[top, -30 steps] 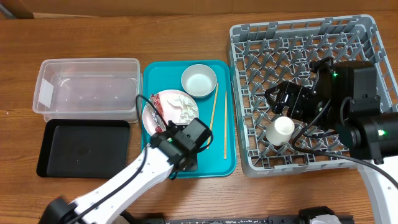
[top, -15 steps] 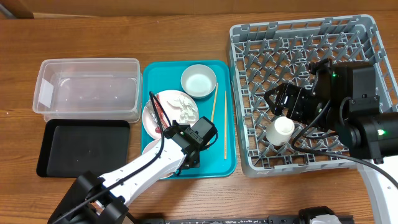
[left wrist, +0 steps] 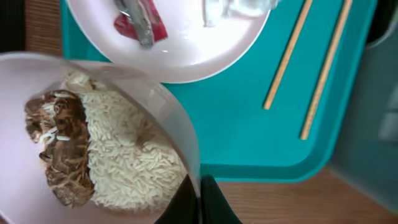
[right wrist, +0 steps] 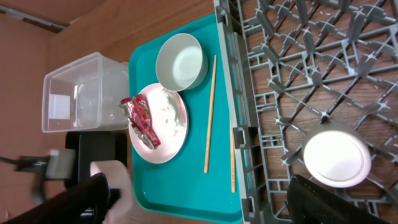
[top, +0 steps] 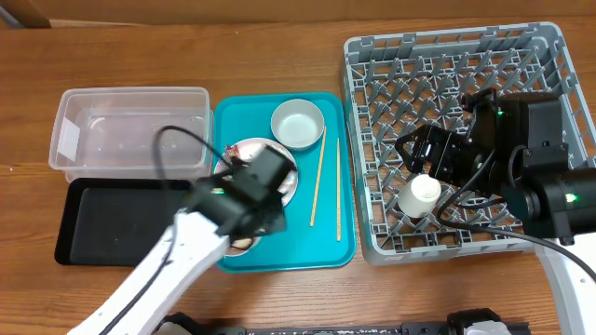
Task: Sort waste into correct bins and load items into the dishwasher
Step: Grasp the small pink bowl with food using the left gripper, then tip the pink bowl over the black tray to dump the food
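Having closed, left jaws (earlier apart) pinch the rice dish (left wrist: 15, 174).

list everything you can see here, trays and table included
table: 1, brown wood
dish rack: 1, grey, right
cup: 1, white, in the rack
teal tray: 1, centre
bowl: 1, pale, back of teal tray
wrapper plate: 1, white, on teal tray
wrapper: 1, red-and-white, on that plate
napkin: 1, white, same plate
chopsticks: 2, wooden, right part of teal tray
rice plate: 1, white, front left of teal tray
rice: white heap, on rice plate
brown scraps: beside the rice
clear tub: 1, back left
black tray: 1, front left
left gripper: shut on rice plate rim
right gripper: open, over rack by cup
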You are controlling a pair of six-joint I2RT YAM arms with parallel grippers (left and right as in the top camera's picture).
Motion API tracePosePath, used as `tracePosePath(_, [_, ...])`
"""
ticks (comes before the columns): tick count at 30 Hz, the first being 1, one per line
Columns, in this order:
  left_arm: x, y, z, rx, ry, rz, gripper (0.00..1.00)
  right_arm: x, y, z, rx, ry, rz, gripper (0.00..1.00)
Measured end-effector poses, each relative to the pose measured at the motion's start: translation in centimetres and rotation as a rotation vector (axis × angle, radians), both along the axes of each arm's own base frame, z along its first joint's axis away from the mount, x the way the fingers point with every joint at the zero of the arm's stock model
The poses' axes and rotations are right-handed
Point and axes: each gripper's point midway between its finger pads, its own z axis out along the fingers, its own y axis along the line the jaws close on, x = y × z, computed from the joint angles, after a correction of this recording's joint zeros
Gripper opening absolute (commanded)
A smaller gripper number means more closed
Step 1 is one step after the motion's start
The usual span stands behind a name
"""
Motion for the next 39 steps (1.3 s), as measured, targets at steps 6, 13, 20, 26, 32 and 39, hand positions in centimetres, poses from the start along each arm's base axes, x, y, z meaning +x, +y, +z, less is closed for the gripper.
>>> tracePosePath(6, [2.1,5.3,1.9,-0.236,0.005,0.102,0.04,0.0,0.0,0.0,0.001,0.000,0.000,0.93])
tracePosePath(13, [3.2,11.2,1.4,-0.507,-0.067,0.173,0.04,0.0,0.0,0.0,0.001,-0.001,0.000,0.93])
tracePosePath(20, [4.1,13.7,-0.7,-0.790,-0.180,0.152,0.04,0.1,0.0,0.1,0.001,-0.004,0.000,0.93])
tracePosePath(26, [4.7,15.3,0.7,-1.051,-0.340,0.194,0.04,0.1,0.0,0.1,0.001,-0.005,0.000,0.93])
tracePosePath(32, [4.9,16.7,0.9,-1.124,-0.436,0.221,0.04,0.1,0.0,0.1,0.001,-0.005,0.000,0.93])
tracePosePath(39, [4.8,16.9,1.7,-1.152,-0.484,0.222,0.04,0.1,0.0,0.1,0.001,-0.005,0.000,0.93])
